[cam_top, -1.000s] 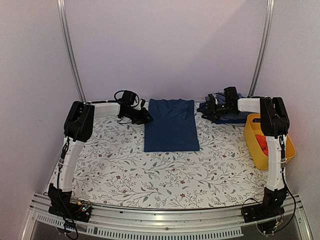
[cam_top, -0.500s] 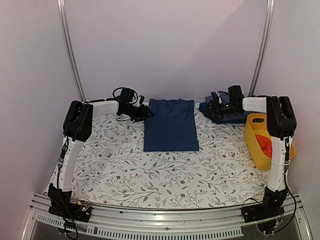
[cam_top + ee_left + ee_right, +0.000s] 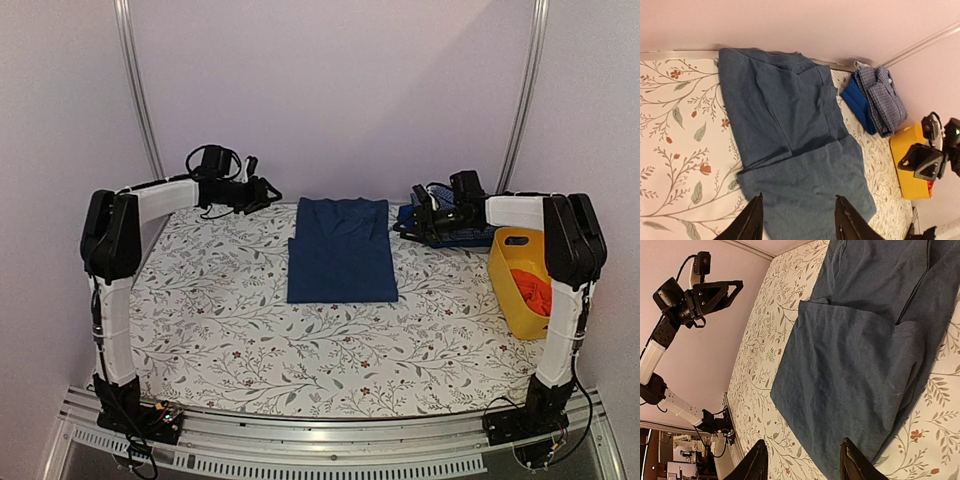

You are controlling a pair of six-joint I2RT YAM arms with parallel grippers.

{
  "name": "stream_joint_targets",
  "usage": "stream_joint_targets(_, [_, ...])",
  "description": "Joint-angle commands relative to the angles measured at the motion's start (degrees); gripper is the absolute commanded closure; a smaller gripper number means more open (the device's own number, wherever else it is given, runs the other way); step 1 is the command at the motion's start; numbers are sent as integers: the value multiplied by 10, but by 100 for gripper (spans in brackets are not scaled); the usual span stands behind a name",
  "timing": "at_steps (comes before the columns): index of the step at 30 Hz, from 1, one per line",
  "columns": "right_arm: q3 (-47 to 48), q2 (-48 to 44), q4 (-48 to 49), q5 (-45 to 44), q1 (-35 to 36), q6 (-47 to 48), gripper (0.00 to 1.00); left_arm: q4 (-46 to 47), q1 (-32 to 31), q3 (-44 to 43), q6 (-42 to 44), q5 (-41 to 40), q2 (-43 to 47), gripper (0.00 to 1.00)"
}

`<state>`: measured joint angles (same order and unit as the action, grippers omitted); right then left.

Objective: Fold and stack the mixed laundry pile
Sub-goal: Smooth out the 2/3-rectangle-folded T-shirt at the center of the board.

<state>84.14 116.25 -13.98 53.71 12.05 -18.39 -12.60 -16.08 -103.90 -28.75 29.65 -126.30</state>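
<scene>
Top external view of a floral tabletop (image 3: 250, 340). A dark navy T-shirt lies folded flat at the middle rear. At the right rear, a blue small-check shirt (image 3: 882, 97) sits folded on a bright blue piece (image 3: 856, 102). Near that stack, a yellow basket (image 3: 512, 290) holds a red-orange cloth (image 3: 538, 290). The left gripper (image 3: 265, 190) hangs above the tabletop, left of the T-shirt, jaws apart and empty. The right gripper (image 3: 412, 215) is at the shirt stack's left edge, jaws apart, holding nothing.
</scene>
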Motion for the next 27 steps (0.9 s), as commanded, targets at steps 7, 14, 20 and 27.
stream_joint_targets(7, [-68, 13, 93, 2, 91, -65, 61, 92, -105, 220, 19, 101, 73, 61])
stream_joint_targets(14, [-115, 63, 106, -21, 95, -80, 68, 117, -125, 269, -12, 93, 40, 63])
stream_joint_targets(20, [-201, 47, 103, -37, 95, -73, 73, 87, -116, 308, 1, 59, 60, 64])
stream_joint_targets(27, [-243, -26, 48, -38, 96, -40, 74, 14, -128, 321, 59, 46, 104, 63])
